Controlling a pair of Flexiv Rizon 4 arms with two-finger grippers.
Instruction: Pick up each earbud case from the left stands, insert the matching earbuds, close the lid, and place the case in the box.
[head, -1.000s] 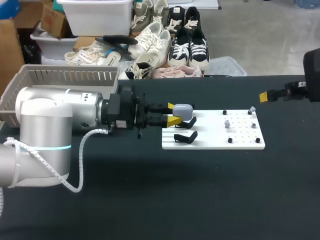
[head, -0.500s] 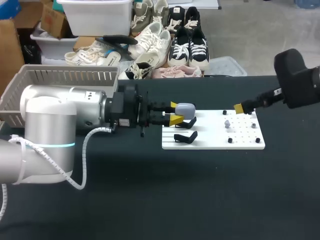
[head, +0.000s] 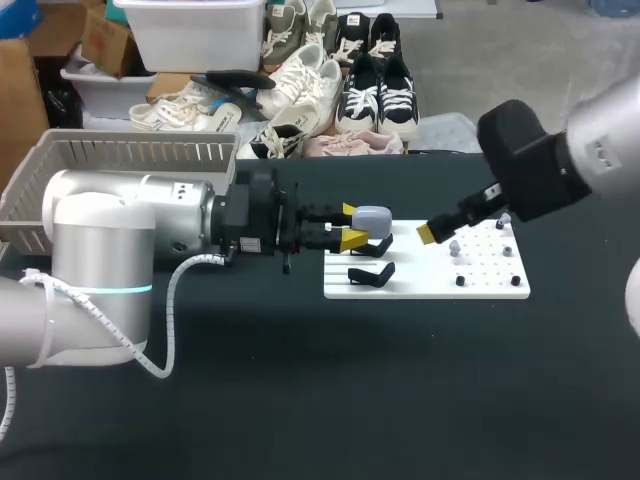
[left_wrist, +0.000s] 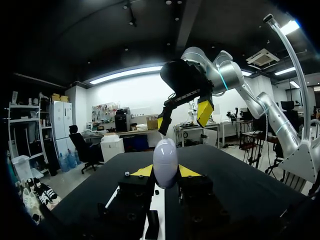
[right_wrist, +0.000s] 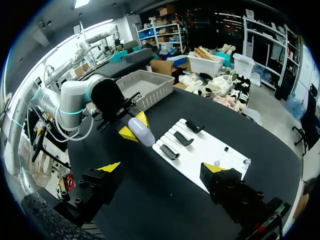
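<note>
Smooth, egg-shaped case (left_wrist: 165, 162) between yellow fingers (left_wrist: 143, 171)

surface: black table (head: 400, 400) | centre-right: white flat rectangular board (head: 420, 275) | far-left corner: grey slatted plastic basket (head: 130, 152)

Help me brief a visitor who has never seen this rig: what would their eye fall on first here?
The pale grey earbud case draws the eye first, pinched between the yellow tips of the left gripper by the black stands at the white board's left end. Next is the right gripper, open, hanging over the board's middle near the small grey earbuds.
</note>
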